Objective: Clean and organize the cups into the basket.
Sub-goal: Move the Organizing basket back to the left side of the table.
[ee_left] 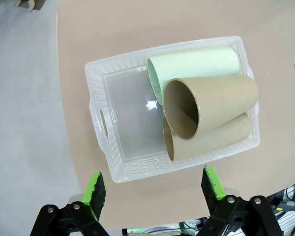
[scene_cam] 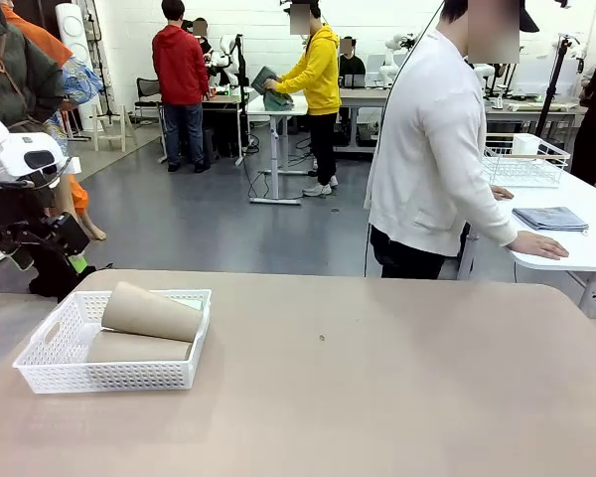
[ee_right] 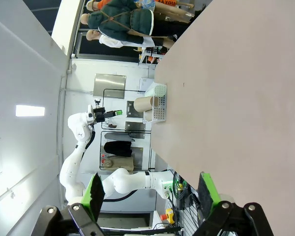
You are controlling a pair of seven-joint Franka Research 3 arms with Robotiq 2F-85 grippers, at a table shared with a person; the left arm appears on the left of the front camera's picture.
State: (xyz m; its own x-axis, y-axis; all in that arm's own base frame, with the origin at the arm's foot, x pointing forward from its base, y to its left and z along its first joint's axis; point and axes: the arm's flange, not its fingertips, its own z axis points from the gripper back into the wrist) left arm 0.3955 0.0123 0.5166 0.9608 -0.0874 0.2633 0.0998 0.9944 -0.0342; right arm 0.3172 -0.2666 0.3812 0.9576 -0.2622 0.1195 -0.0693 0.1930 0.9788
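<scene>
The white lattice basket [scene_cam: 109, 376] stands at the left of the tan table. Three cups lie on their sides in it: a pale mint cup [ee_left: 196, 66] along one wall, a tan cup [ee_left: 211, 140] beside it, and another tan cup [ee_left: 216, 101] resting on top of both. In the front view the tan cups [scene_cam: 151, 313] show stacked. My left gripper [ee_left: 152, 189] hangs open above the basket's [ee_left: 103, 98] long side, holding nothing; it sits over the table. My right gripper [ee_right: 151, 191] is open and empty, far from the basket [ee_right: 160, 112].
A person in a white top [scene_cam: 432, 149] stands behind the table's far edge, turned right, hands on a neighbouring white table [scene_cam: 576, 253]. On that table stand a wire rack [scene_cam: 524, 164] and a folded cloth [scene_cam: 549, 218]. The tabletop [scene_cam: 377, 378] right of the basket is bare.
</scene>
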